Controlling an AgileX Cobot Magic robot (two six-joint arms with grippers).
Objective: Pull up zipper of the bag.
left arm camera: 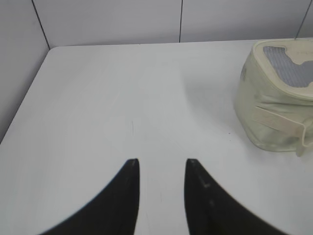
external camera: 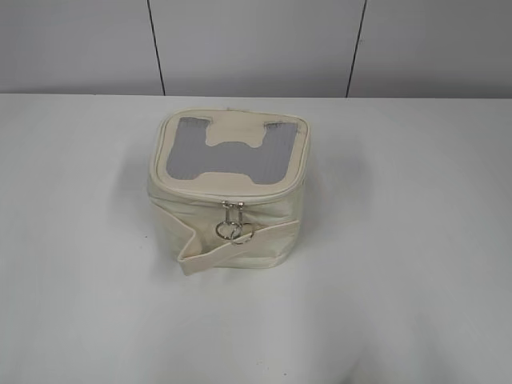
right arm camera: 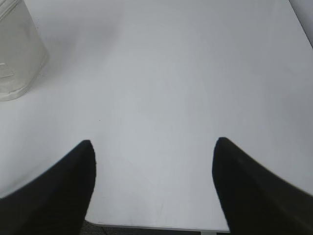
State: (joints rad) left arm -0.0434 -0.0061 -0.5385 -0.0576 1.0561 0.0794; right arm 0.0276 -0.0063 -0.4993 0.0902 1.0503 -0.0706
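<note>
A cream fabric bag [external camera: 228, 196] with a grey mesh window on its lid stands in the middle of the white table. Its metal zipper pulls with rings [external camera: 233, 224] hang at the front, just under the lid's edge. The bag also shows at the right edge of the left wrist view [left arm camera: 276, 98] and at the top left corner of the right wrist view [right arm camera: 14, 54]. My left gripper [left arm camera: 160, 161] is open and empty over bare table, left of the bag. My right gripper [right arm camera: 154, 142] is wide open and empty near the table's front edge, right of the bag. Neither arm shows in the exterior view.
The white table [external camera: 400, 264] reaches back to a pale panelled wall [external camera: 256, 44]. Its left edge shows in the left wrist view [left arm camera: 24, 103], its front edge in the right wrist view [right arm camera: 156, 228].
</note>
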